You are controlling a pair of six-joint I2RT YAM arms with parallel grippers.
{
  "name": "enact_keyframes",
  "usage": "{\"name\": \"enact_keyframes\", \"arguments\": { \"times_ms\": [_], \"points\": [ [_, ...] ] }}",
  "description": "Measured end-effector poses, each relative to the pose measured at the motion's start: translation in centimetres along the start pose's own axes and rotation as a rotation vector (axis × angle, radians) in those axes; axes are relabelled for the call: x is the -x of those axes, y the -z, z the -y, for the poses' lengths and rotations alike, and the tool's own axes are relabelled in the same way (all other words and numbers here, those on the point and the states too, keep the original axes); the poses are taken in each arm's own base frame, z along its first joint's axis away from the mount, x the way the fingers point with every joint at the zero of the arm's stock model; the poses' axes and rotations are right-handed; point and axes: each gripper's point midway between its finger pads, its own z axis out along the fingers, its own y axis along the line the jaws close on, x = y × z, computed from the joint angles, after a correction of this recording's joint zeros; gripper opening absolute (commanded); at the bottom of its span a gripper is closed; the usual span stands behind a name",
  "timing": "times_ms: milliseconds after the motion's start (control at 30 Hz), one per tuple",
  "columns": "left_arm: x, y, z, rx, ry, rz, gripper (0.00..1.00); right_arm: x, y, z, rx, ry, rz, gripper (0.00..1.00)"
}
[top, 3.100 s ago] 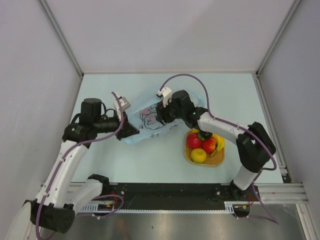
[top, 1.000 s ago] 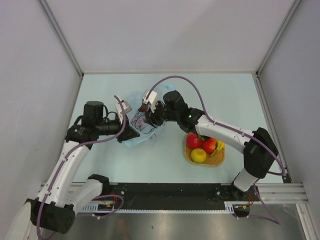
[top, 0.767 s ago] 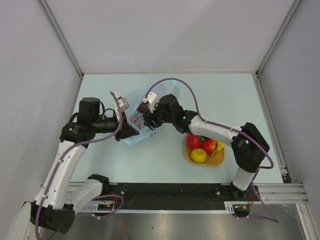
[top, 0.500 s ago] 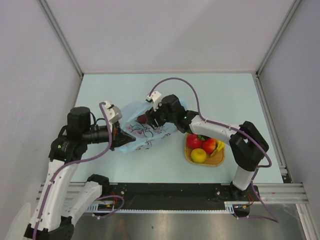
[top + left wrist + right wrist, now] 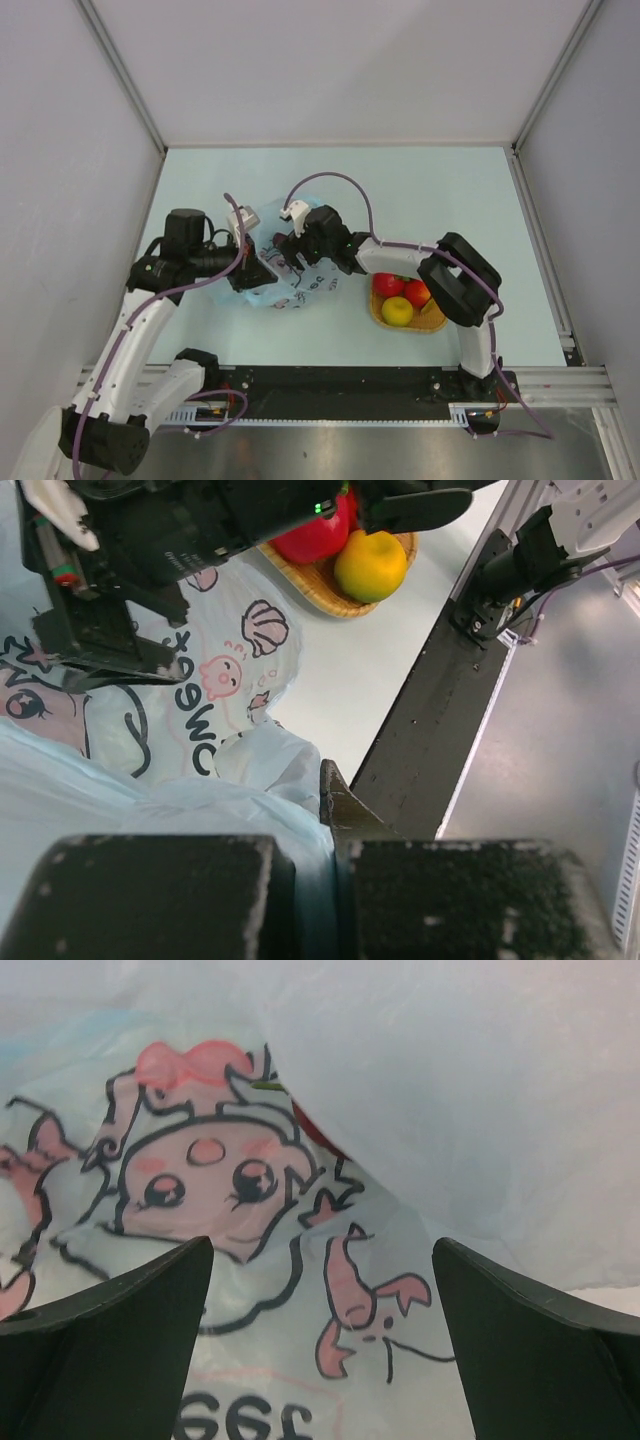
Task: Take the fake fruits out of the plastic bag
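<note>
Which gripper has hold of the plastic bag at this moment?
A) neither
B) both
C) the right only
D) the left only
D: the left gripper is shut on a fold of the plastic bag, while the right gripper hangs over it with its jaws wide apart.

Pale-blue table (image 5: 480,190), plastic bag (image 5: 308,290) ctr, woven basket (image 5: 432,322) rt of it

The top camera looks down from above the near edge. Both wrist cameras sit close against the plastic bag (image 5: 292,290), which all views share.
</note>
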Motion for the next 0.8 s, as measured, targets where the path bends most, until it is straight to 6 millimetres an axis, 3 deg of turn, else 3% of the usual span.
{"name": "enact_keyframes", "arguments": {
  "times_ms": [100, 233, 467, 733, 800],
  "points": [
    [0.0, 0.0, 0.0, -0.003, 0.002, 0.001, 0.0, 0.5, -1.1, 0.5, -0.024, 0.001, 0.011, 0.97],
    [0.0, -0.2, 0.0, -0.013, 0.009, -0.004, 0.0, 2.6, -3.0, 1.0, -0.046, 0.005, 0.058, 0.95],
    [-0.1, -0.4, 0.0, -0.026, 0.02, -0.012, 0.0, 4.3, -6.9, 1.8, -0.08, 0.025, 0.097, 0.86],
    [-0.1, -0.5, 0.0, -0.032, 0.034, -0.016, 0.0, 4.8, -12.4, 2.2, -0.084, 0.051, 0.12, 0.93],
    [-0.2, -0.5, 0.0, -0.032, 0.038, -0.018, 0.0, 5.2, -13.6, 2.2, -0.084, 0.068, 0.134, 0.71]
  ]
}}
